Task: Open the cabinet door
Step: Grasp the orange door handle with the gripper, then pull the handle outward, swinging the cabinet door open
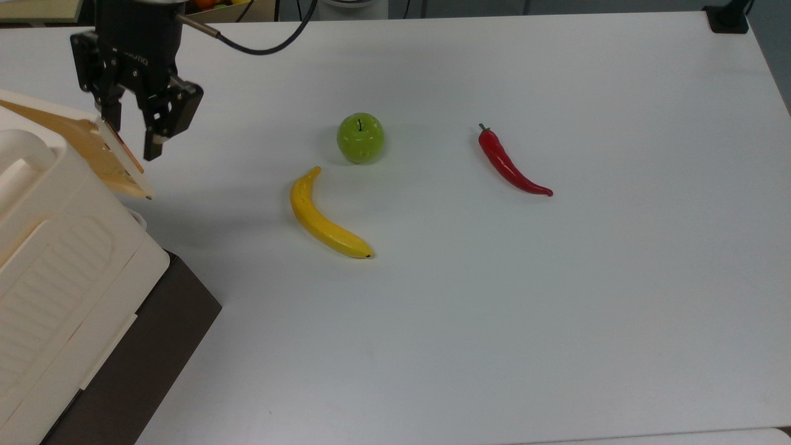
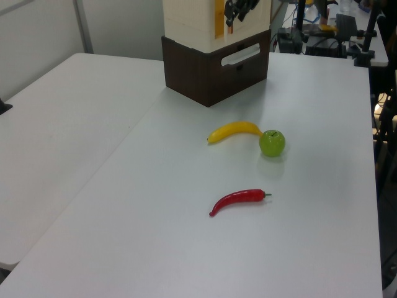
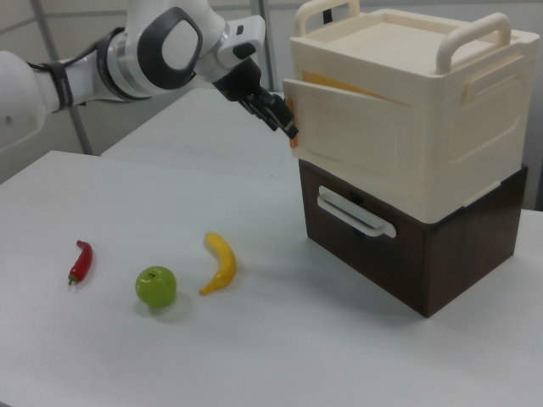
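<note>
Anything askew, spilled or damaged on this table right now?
Nothing spilled or damaged. The cabinet door stands ajar from the cabinet, as the task intends, with the open gripper straddling its free edge. Banana, apple and chili lie apart on the table.
</note>
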Controlling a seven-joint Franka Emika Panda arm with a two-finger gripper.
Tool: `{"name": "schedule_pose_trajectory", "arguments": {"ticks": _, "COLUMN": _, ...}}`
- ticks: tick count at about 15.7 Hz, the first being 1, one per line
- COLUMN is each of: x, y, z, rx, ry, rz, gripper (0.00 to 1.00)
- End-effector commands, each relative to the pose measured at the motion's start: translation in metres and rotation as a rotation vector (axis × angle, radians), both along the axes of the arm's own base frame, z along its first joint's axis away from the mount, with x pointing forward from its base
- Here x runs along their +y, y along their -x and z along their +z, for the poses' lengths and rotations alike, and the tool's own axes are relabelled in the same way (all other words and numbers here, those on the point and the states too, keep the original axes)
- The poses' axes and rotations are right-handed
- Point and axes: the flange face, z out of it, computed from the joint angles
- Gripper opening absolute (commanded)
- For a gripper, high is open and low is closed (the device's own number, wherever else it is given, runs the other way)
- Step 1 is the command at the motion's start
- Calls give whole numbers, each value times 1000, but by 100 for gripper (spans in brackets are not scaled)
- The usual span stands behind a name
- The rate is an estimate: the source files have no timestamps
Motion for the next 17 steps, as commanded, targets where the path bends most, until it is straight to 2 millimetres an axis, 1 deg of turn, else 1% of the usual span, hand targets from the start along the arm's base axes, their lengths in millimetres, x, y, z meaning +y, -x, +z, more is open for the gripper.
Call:
{"name": "schedule_pose_trajectory", "arguments": {"ticks": 1, "x": 14, "y": 25, "z": 26, "rx": 30, "ry": -44, "rz": -20, "gripper": 100}}
{"name": "schedule_pose_trajectory", "arguments": {"ticks": 2, "x": 15, "y": 30, "z": 35, "rx": 17, "ry": -48, "rz": -21, "gripper": 100}}
{"name": "schedule_pose_trajectory", "arguments": {"ticks": 4, "x": 14, "y": 33, "z": 61, "rx": -29, "ry": -46, "rz": -22, "gripper": 100}}
{"name": "schedule_pose_trajectory", "arguments": {"ticks": 6, "x": 14, "y": 31, "z": 72, "rx": -63, "ry": -34, "rz": -16, "gripper": 100}}
{"name": "schedule_pose_trajectory", "arguments": {"ticks": 7, "x": 13, "y": 29, "z": 81, "rx": -88, "ry": -29, "rz": -15, "gripper": 100}}
{"name": "schedule_pose_trajectory", "arguments": {"ticks": 9, "x": 13, "y": 19, "z": 90, "rx": -176, "ry": -22, "rz": 6, "gripper": 100}}
{"name": "schedule_pose_trajectory", "arguments": {"ticks": 10, "x": 15, "y": 14, "z": 91, "rx": -225, "ry": -18, "rz": 24, "gripper": 100}}
{"name": "schedule_pose_trajectory", "arguments": {"ticks": 13, "x": 13, "y": -6, "z": 72, "rx": -296, "ry": -7, "rz": 53, "gripper": 100}}
{"name": "schedule_pose_trajectory", "arguments": {"ticks": 16, "x": 13, "y": -15, "z": 57, "rx": -298, "ry": 2, "rz": 65, "gripper": 100}}
{"name": "schedule_pose_trajectory", "arguments": {"ticks": 17, "x": 11, "y": -15, "z": 55, "rx": -292, "ry": 5, "rz": 65, "gripper": 100}}
